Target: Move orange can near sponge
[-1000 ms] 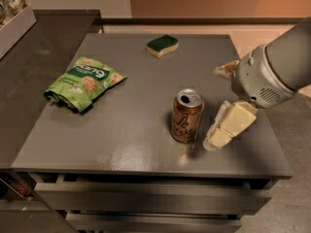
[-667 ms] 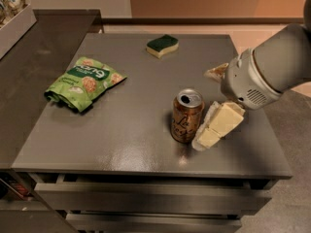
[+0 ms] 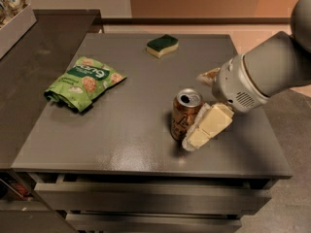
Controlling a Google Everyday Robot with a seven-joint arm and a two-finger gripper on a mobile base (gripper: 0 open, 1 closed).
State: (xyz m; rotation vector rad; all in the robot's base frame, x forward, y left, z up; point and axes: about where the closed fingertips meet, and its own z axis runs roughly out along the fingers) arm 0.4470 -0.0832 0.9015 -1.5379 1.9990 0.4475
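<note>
The orange can (image 3: 184,114) stands upright on the grey table (image 3: 121,125), right of centre and near the front. The sponge (image 3: 162,45), dark green on top and pale yellow below, lies at the table's far edge, well behind the can. My gripper (image 3: 197,109) reaches in from the right at can height and is open. Its near cream finger (image 3: 208,126) lies against the can's right front side. The far finger (image 3: 208,75) shows behind and to the right of the can. The can is partly between the two fingers, and neither is closed on it.
A green snack bag (image 3: 82,83) lies on the left part of the table. A darker counter (image 3: 29,76) adjoins the table's left side, with a shelf edge (image 3: 14,25) at the far left. The arm's grey body (image 3: 262,74) hangs over the table's right edge.
My gripper has moved left toward the can. The near finger, which was apart from the can, now lies against its right side. The can, sponge and bag have not moved.
</note>
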